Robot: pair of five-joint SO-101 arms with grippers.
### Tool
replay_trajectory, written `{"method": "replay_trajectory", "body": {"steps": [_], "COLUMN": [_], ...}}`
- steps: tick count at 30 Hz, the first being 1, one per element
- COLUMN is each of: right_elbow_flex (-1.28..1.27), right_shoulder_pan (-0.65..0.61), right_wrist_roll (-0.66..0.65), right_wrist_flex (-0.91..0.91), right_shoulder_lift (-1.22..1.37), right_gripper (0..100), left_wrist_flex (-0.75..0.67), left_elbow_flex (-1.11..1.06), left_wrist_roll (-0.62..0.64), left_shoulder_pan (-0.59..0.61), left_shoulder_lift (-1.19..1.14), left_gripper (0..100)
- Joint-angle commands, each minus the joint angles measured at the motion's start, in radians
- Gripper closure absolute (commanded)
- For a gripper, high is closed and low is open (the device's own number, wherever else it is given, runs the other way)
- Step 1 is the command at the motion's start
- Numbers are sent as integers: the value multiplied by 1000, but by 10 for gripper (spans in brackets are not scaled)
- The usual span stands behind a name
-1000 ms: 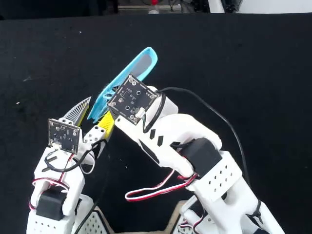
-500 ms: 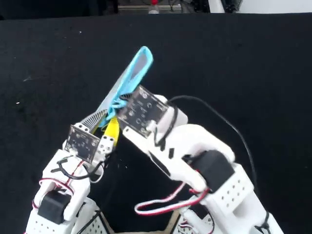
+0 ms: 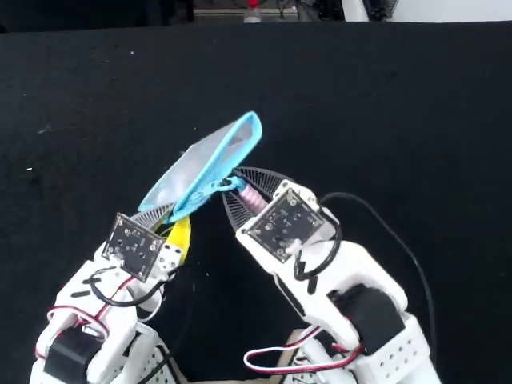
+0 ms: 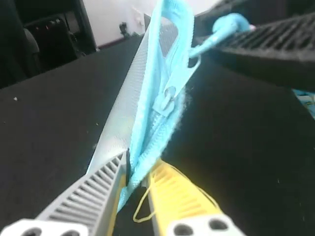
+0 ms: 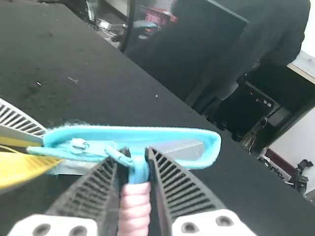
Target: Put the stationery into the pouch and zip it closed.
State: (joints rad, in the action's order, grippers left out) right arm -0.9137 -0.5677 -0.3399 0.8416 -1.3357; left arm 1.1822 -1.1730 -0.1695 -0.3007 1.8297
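Yellow and grey, that's the two fingers [image 4: 93, 194] of the left gripper [image 3: 166, 221], and they're pinched right down on the near end of the pouch [image 3: 204, 164]. The left wrist view shows that grip best: the blue zip edge is squeezed between the two ribbed pads, with a bit of yellow thread looped under it. From there the pouch [image 4: 147, 93] runs away from the camera. The slider [image 4: 165, 101] sits partway along the zip, nearer the left gripper [image 4: 135, 169] than the far end. From up top you get the other bit. The pouch is turned on edge over the black table [image 3: 400, 120], pale mesh side facing left, blue rim along the right, slanting up and to the right between the two arms. Can't tell from any view what's inside it. Over on the right, the right gripper [image 3: 240, 192] has its dark ribbed fingers nearly shut on the blue pull tab [image 3: 228, 186]. The right wrist view makes that obvious: the pull tab [image 5: 138, 169] is nipped between the tips, with a pink ribbed piece [image 5: 133, 209] behind it in the right gripper [image 5: 133, 158]. That same view shows the pouch [image 5: 162, 140] lying crosswise just past the fingertips, with the slider [image 5: 78, 145] off towards the left gripper's end.
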Motion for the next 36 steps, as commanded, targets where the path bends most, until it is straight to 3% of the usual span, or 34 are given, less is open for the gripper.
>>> {"method": "replay_trajectory", "body": {"steps": [1,5,22,36], "right_elbow_flex": [-44,-102,-315,-318], "right_shoulder_pan": [52,69,408,522], "right_wrist_roll": [51,55,120,124], "right_wrist_flex": [-77,-69,-244,-279], "right_shoulder_lift": [-136,-217,-392,-386], "right_gripper": [988,988,988,988], "left_wrist_flex": [71,72,72,72], "left_elbow_flex": [35,36,51,61], "left_wrist_roll": [-8,-31,-55,-55], "left_shoulder_pan": [-1,-1,-1,-1], "left_shoulder_lift": [-3,-3,-3,-3], "left_gripper": [970,970,970,970]}}
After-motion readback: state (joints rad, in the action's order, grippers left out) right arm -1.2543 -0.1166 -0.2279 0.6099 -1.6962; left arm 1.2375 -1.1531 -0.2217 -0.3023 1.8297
